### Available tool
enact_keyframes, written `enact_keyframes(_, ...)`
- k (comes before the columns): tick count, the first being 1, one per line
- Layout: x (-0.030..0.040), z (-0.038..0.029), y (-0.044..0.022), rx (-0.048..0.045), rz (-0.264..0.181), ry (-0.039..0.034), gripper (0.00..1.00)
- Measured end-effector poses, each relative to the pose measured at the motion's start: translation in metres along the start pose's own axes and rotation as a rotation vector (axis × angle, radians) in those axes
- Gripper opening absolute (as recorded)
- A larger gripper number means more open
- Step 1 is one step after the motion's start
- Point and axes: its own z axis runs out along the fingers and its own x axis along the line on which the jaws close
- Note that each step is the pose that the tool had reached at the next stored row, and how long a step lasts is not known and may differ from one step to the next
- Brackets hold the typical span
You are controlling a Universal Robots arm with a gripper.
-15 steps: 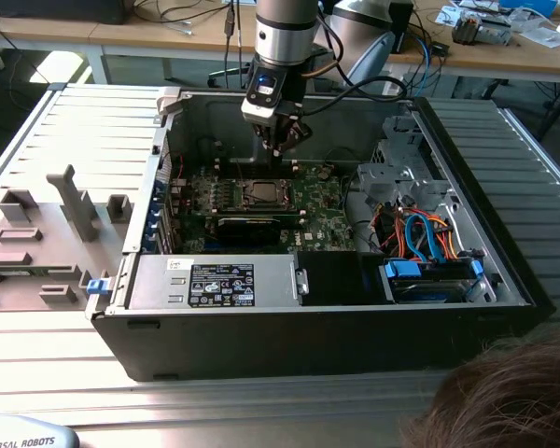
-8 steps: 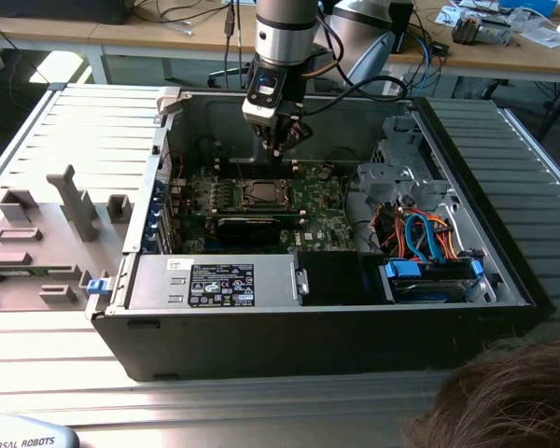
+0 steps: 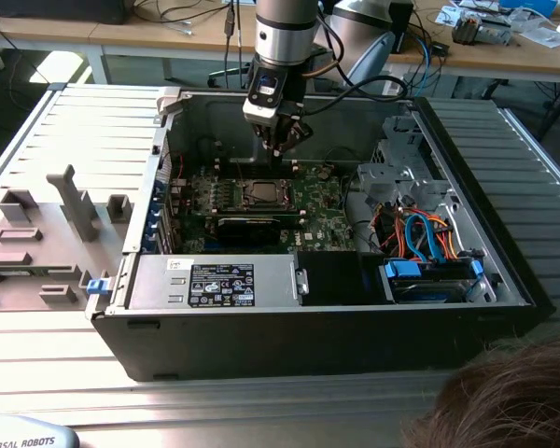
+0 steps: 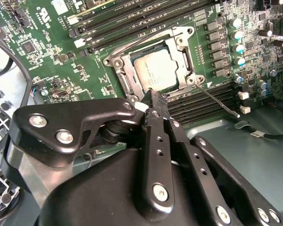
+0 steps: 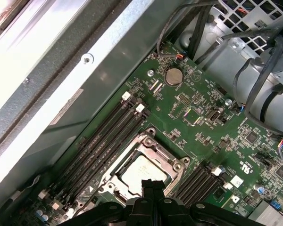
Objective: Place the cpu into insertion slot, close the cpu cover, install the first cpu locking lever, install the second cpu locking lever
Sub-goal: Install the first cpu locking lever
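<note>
End effector (image 4: pixel 154 96) hovering over the cpu (image 4: pixel 154 70), fingers pinched narrow, gripping nothing. Cpu sitting mid-motherboard (image 5: pixel 198 117) in the insertion slot (image 3: pixel 261 194), silver-grey top showing through the flat-lying cpu cover (image 4: pixel 181 59). Second wrist view showing a thin locking lever (image 4: pixel 217 101) sticking out off the slot's corner. Exterior view showing the open computer case (image 3: pixel 289 327) on the worktop (image 3: pixel 75 121).

I work over a grey ribbed metal table (image 3: pixel 65 121) whose slats run between the exterior view's left and right edges. Grey plastic blocks (image 3: pixel 75 201) stand near its left edge. Beyond its far edge stand a wooden desk (image 3: pixel 121 35) carrying loose cables (image 3: pixel 182 11) and a second wooden desk (image 3: pixel 532 58) carrying small parts (image 3: pixel 485 23). The floor (image 3: pixel 9 93) below is dark, with one bright light patch (image 3: pixel 61 65).
</note>
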Motion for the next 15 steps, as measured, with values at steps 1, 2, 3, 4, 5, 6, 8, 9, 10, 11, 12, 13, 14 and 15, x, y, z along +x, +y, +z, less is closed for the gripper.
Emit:
enact_keyframes(1, 0.0, 0.0, 0.0, -0.0001, -0.001, -0.0001, 0.11)
enact_keyframes(2, 0.0, 0.0, 0.0, -0.0001, -0.003, -0.0001, 0.11)
enact_keyframes(3, 0.0, 0.0, 0.0, -0.0002, -0.005, -0.0002, 0.11)
enact_keyframes(4, 0.0, 0.0, 0.0, -0.0002, -0.007, -0.0003, 0.11)
enact_keyframes(5, 0.0, 0.0, 0.0, -0.0003, -0.008, -0.0003, 0.11)
enact_keyframes(6, 0.0, 0.0, 0.0, -0.0003, -0.009, -0.0004, 0.11)
enact_keyframes(8, 0.0, 0.0, 0.0, -0.0004, -0.012, -0.0005, 0.11)
enact_keyframes(9, 0.0, 0.0, 0.0, -0.0004, -0.013, -0.0005, 0.11)
enact_keyframes(10, 0.0, 0.0, 0.0, -0.0005, -0.015, -0.0005, 0.11)
enact_keyframes(11, 0.0, 0.0, 0.0, -0.0005, -0.016, -0.0006, 0.11)
enact_keyframes(12, 0.0, 0.0, 0.0, -0.0005, -0.018, -0.0007, 0.11)
enact_keyframes(13, 0.0, 0.0, 0.0, -0.0006, -0.019, -0.0008, 0.11)
enact_keyframes(14, 0.0, 0.0, 0.0, -0.0006, -0.02, -0.0007, 0.11)
enact_keyframes(15, 0.0, 0.0, 0.0, -0.0006, -0.022, -0.0008, 0.11)
